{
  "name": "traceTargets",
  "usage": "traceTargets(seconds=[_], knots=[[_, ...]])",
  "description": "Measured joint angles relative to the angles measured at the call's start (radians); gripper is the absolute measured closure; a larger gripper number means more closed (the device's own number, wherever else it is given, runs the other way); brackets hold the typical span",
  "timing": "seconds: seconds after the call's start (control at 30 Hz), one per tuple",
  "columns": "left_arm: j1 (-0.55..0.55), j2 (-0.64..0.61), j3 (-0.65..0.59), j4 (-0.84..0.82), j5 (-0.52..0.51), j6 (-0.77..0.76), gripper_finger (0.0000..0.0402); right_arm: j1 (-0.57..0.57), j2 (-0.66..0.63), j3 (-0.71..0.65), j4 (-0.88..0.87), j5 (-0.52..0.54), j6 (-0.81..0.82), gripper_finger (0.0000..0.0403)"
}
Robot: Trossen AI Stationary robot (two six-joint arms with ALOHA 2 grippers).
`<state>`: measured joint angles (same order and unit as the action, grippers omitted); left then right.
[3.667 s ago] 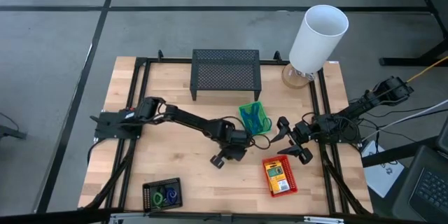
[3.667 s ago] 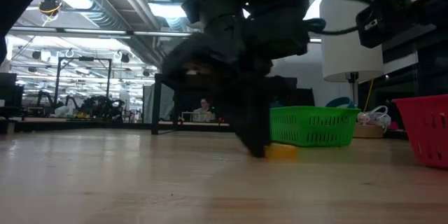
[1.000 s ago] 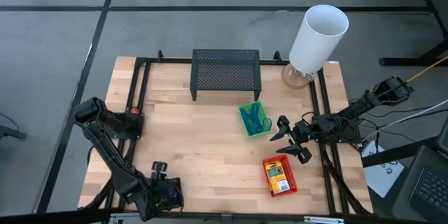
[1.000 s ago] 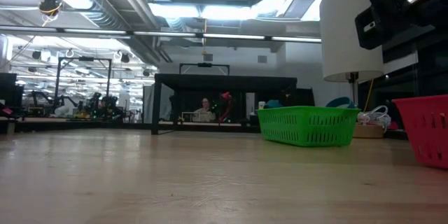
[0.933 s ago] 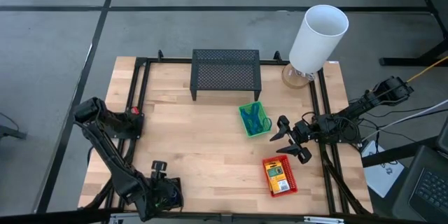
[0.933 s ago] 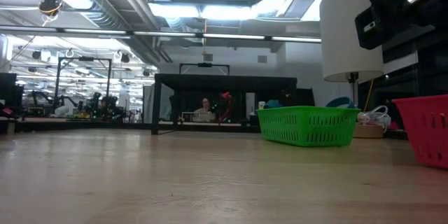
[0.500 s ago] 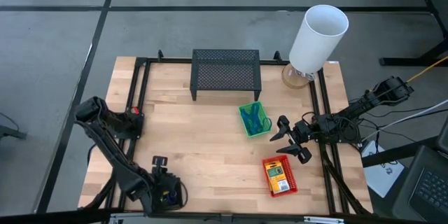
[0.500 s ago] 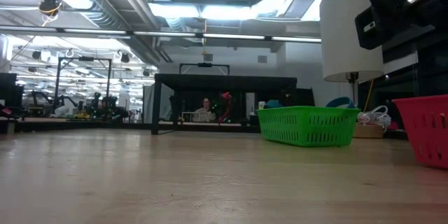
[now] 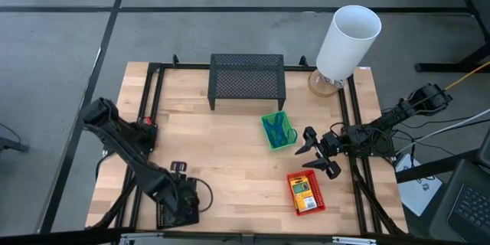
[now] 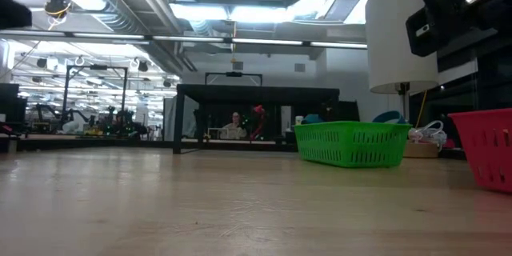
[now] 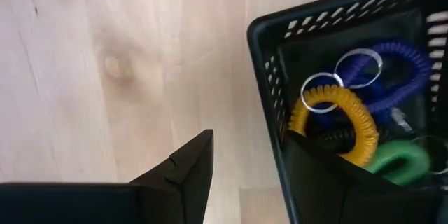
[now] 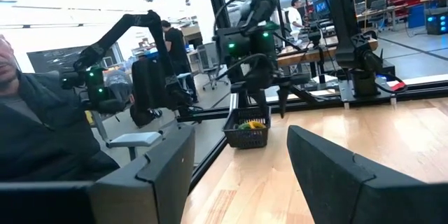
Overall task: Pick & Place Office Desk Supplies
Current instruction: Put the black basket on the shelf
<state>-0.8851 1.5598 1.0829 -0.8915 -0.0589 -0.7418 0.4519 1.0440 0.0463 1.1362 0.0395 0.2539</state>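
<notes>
Two of my left fingers (image 11: pixel 189 171) stand parted over the bench (image 9: pixel 230 168), one just outside and one inside the black basket (image 11: pixel 336 91) wall, grasping nothing, coiled rings (image 11: pixel 336 112) within.

A: Where was the left gripper (image 9: pixel 186 199)?
B: Over the black basket (image 9: pixel 174 213) at the table's (image 9: pixel 230 164) near left corner.
A: And the right gripper (image 9: pixel 316 154)?
B: Open, between the green basket (image 9: pixel 277 130) and the red basket (image 9: pixel 306 193).
</notes>
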Motion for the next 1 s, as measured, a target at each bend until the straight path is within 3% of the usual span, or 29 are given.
traceTargets(seconds=[0.3, 0.7, 0.87, 1.0], knots=[[0.012, -0.129, -0.129, 0.163, 0.06, -0.068, 0.0235, 0.0, 0.0, 0.0, 0.0, -0.002, -0.003, 0.0174], [0.037, -0.13, -0.24, 0.273, 0.119, -0.145, 0.0238, 0.0, 0.0, 0.0, 0.0, -0.002, -0.004, 0.0174], [0.043, -0.13, -0.249, 0.276, 0.058, -0.101, 0.0272, 0.0, 0.0, 0.0, 0.0, 0.002, -0.026, 0.0174], [0.043, -0.13, -0.249, 0.276, 0.017, -0.085, 0.0327, 0.0, 0.0, 0.0, 0.0, 0.005, -0.025, 0.0174]])
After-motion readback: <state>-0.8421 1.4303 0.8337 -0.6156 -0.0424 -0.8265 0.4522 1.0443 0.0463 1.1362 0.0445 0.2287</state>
